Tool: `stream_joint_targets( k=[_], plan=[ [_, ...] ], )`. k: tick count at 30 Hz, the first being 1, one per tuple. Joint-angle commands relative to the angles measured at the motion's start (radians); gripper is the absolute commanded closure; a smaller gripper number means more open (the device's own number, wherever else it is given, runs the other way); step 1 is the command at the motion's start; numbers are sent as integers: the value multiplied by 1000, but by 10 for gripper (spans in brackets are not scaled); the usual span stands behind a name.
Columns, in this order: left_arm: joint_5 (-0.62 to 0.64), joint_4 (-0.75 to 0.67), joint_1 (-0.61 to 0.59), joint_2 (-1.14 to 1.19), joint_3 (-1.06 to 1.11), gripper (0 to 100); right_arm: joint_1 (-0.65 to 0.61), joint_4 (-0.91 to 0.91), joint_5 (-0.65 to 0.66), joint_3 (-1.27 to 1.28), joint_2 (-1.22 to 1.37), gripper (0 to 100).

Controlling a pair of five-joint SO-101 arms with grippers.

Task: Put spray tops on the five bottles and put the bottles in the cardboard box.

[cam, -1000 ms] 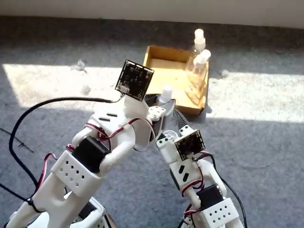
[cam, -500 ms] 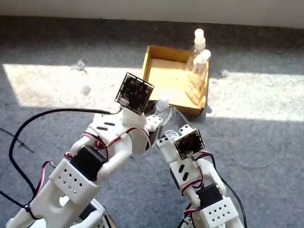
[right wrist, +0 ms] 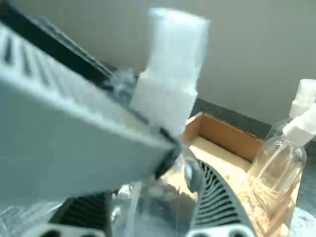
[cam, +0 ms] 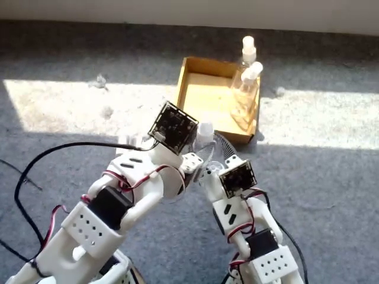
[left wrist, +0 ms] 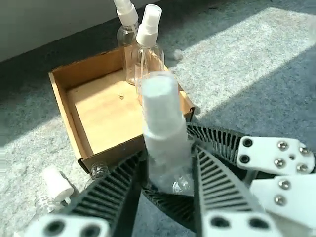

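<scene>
Both my arms stretch forward, wrists close together; my left pincer (left wrist: 167,155) opens around the spray top (left wrist: 160,113), my right pincer (right wrist: 148,212) grips the bottle (right wrist: 155,192) beneath.

Grey carpet (cam: 331,195) lies under everything, a sunlit band (cam: 65,109) crossing it from 9 to 3 o'clock. Pale wall (cam: 177,10) at 12. Two fluff bits (cam: 99,80) (small, whitish) at 10, a speck (cam: 279,92) at 2

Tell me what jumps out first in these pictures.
Both arms meet at the near edge of the cardboard box: the left tool opens around a white spray top, the right tool grips the clear bottle beneath it. Two capped bottles stand along the box's right wall.
</scene>
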Motion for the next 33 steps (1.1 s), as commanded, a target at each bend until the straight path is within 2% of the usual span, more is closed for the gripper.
stream_joint_targets(
  k=[1, 8, 14, 18, 22, 28, 33],
  plan=[
    [-15, 20, -15, -111, 54, 821, 16, -48, -14, 61, -5, 995],
    [-15, 129, -79, -476, 70, 824, 16, -48, -14, 61, -5, 995],
    [-14, 129, -275, -699, 134, 825, 18, -48, -14, 54, -5, 995],
    [-14, -12, -375, -711, 243, 825, 18, -42, -5, 54, -5, 995],
    [-12, -146, -421, -711, 341, 825, 21, -41, -3, 53, -5, 992],
    [-9, -172, -435, -711, 369, 825, 53, -117, 51, -2, 4, 993],
    [-8, -173, -435, -711, 377, 825, 147, -102, -32, -186, 36, 994]
  ],
)
